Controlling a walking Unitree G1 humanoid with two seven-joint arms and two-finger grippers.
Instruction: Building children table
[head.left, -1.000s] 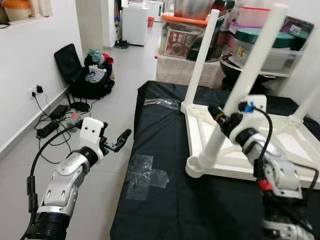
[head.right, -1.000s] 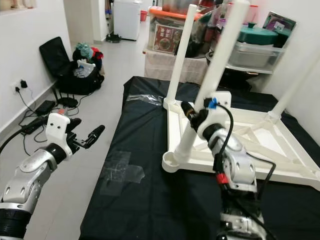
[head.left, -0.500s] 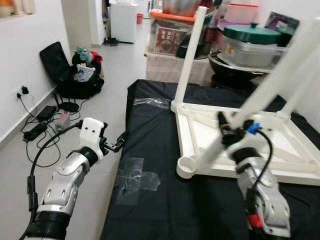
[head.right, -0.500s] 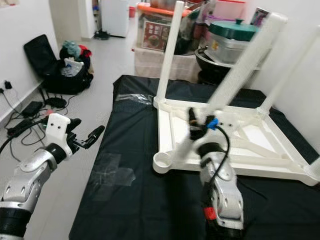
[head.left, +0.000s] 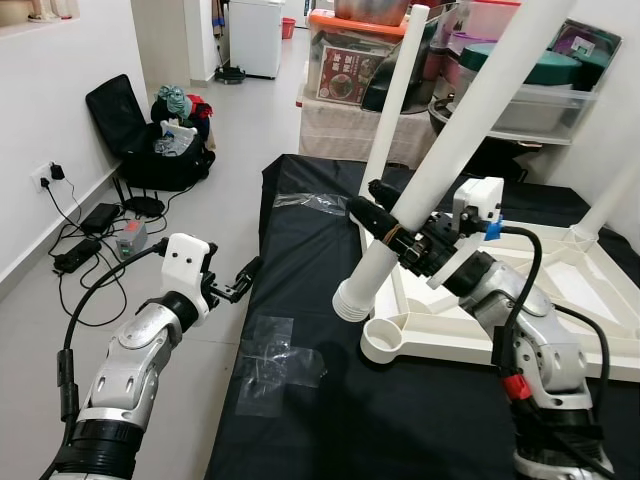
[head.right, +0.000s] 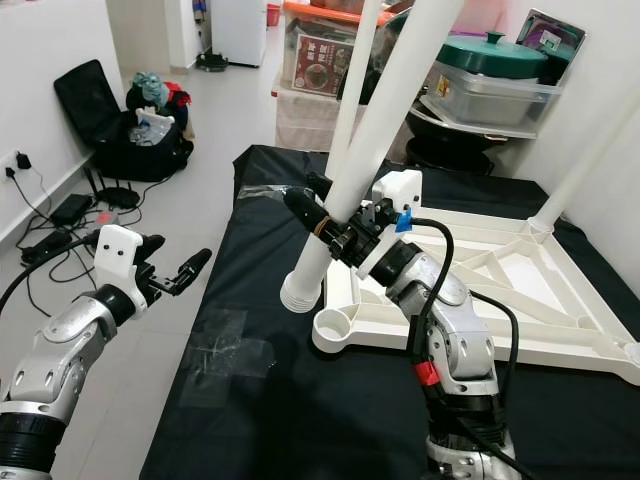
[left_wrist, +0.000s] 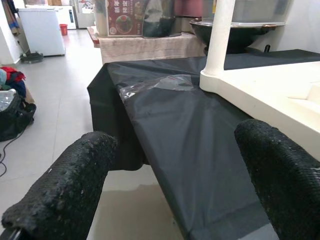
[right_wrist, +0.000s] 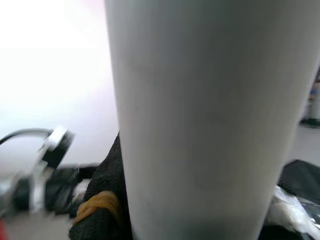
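Right tool (head.left: 392, 232) clenched around a loose white table leg (head.left: 440, 165), held tilted above the black-covered counter (head.left: 300, 290); leg's upper end cut off by the frame edge, hollow lower end hanging just above and beside the open corner socket (head.left: 380, 340) of the upturned white table frame (head.left: 560, 300). Frame lying flat on the counter, its right side cropped. One fitted leg (head.left: 396, 95) standing upright at the far corner, another (head.left: 610, 205) partly seen at the right edge. Fingertips of the right tool mostly hidden behind the leg; the right wrist view blurred, with the leg's pale surface (right_wrist: 200, 125) close up. Left tool (head.left: 243, 280) released, fingers (left_wrist: 65, 190) spread wide, hovering off the counter's left edge, touching nothing. Patches of clear tape (head.left: 280, 360) on the black cover, hard to make out.
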